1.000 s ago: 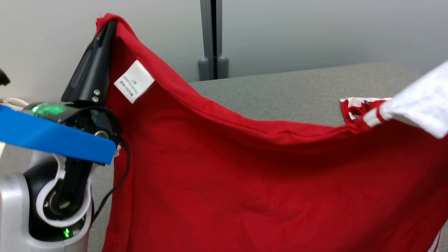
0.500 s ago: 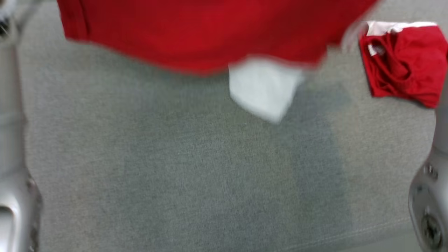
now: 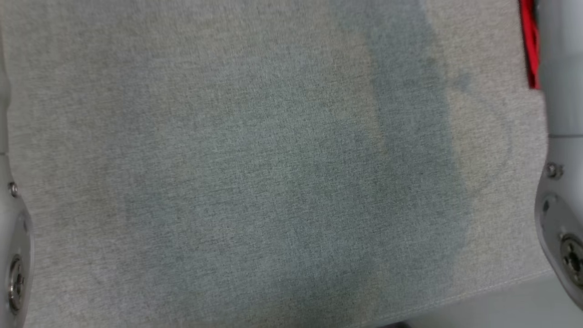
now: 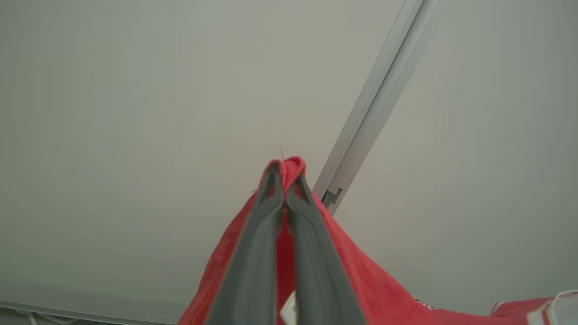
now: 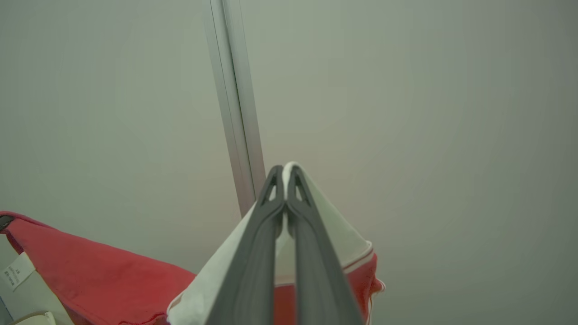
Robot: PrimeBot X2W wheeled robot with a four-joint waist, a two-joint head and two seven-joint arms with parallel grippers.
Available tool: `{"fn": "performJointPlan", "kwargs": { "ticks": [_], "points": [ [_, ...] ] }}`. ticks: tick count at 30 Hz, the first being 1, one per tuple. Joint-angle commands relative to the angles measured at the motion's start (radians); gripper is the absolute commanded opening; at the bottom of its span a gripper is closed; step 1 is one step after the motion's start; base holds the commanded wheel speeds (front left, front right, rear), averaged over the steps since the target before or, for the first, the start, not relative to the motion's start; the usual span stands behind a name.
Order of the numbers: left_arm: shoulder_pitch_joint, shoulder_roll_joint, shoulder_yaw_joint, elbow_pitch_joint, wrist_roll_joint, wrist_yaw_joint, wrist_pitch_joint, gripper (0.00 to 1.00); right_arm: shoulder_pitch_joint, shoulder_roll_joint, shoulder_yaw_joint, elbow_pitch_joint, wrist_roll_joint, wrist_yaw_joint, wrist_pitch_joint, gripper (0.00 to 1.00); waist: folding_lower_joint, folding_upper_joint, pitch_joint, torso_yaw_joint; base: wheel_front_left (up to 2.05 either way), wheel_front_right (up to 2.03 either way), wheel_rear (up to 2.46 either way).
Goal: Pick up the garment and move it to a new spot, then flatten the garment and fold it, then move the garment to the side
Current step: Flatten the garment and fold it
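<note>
Garment pinched aloft, left hand, right hand

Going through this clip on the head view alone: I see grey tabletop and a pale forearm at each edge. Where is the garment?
Observer: Up in the air. The left pincer is shut on a red corner of the garment, with a pale wall behind it.
Operator: And the other arm?
Observer: The right pincer is shut on the garment's white section.
Operator: Pulled taut?
Observer: No. The red top edge dips between the two grips, and a white label shows near the left one.
</note>
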Motion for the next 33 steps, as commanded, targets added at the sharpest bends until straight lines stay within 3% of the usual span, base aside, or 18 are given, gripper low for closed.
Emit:
{"fn": "performJointPlan", "kwargs": {
  "ticks": [1,7,15,20,28,33],
  "points": [
    [0.007,0.004,0.002,0.013,-0.002,-0.005,-0.014,0.0,0.02,-0.007,0.006,0.008,0.019,0.001,-0.01,0.0,-0.0005,-0.0006,0.021,0.01,0.0,0.0,0.0],
    [0.037,0.012,-0.01,0.136,0.006,-0.04,-0.077,0.0,0.079,-0.005,0.067,0.012,0.089,0.001,-0.017,0.0,-0.0005,-0.0006,0.075,-0.003,0.0,0.0,0.0],
    [0.087,0.005,-0.014,0.159,-0.024,-0.076,-0.107,0.0,0.225,-0.004,0.103,-0.144,0.125,0.001,-0.016,0.0,-0.0005,-0.0006,0.072,-0.002,0.0,0.0,0.0],
    [0.195,0.013,-0.02,0.056,-0.089,-0.084,-0.111,0.0,0.402,-0.027,0.09,-0.289,0.162,0.001,-0.017,0.0,-0.0005,-0.0006,0.016,0.011,0.0,0.0,0.0],
    [0.549,0.05,-0.055,-0.165,-0.165,-0.081,-0.112,0.0,0.765,-0.092,0.084,-0.515,0.255,0.001,-0.017,0.0,-0.0005,-0.0006,-0.14,0.049,0.0,0.0,0.0],
    [0.787,0.021,-0.057,-0.247,-0.186,-0.081,-0.111,0.0,1.003,-0.12,0.104,-0.63,0.311,0.001,-0.016,0.0,-0.0005,-0.0006,-0.243,0.064,0.0,0.0,0.0]
  ]
}}
